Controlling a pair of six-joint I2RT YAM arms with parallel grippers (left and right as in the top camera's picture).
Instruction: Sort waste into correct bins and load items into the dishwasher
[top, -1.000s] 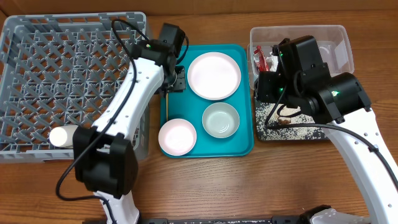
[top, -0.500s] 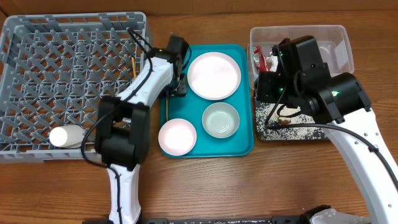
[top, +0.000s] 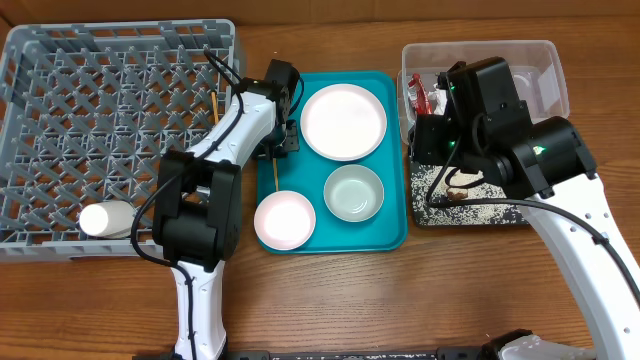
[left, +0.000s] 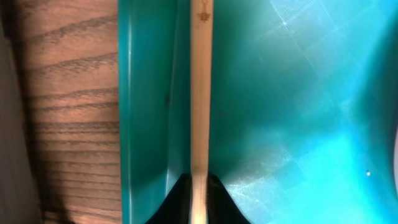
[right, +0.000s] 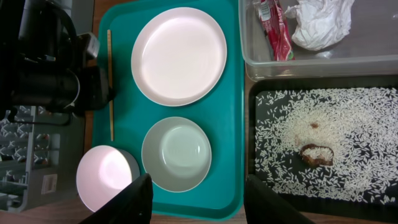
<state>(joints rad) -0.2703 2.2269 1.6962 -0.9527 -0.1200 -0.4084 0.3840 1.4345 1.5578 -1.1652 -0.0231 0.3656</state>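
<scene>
My left gripper (top: 281, 141) is low over the left edge of the teal tray (top: 395, 236), shut on a wooden chopstick (left: 200, 93) that lies along that edge (right: 111, 121). A second chopstick (top: 216, 105) lies in the grey rack (top: 120, 28) with the white cup (top: 100, 218). The plate (top: 344, 121), pinkish dish (top: 285, 219) and green bowl (top: 354, 192) sit on the tray. The red wrapper (right: 277, 31) and tissue (right: 320, 22) are in the clear tub (top: 555, 80). Rice (right: 348, 124) covers the black tray (top: 470, 215). My right gripper (right: 205, 205) is open and empty, high above the tray's right side.
The rack stands left of the teal tray, and the two bins stand right of it, the tub behind the black tray. A brown food lump (right: 316, 154) lies in the rice. Bare wood table (top: 400, 300) runs along the front.
The left arm has changed posture and its gripper has settled on the tray's left edge. The chopstick in the rack now shows. The right arm has not moved.
</scene>
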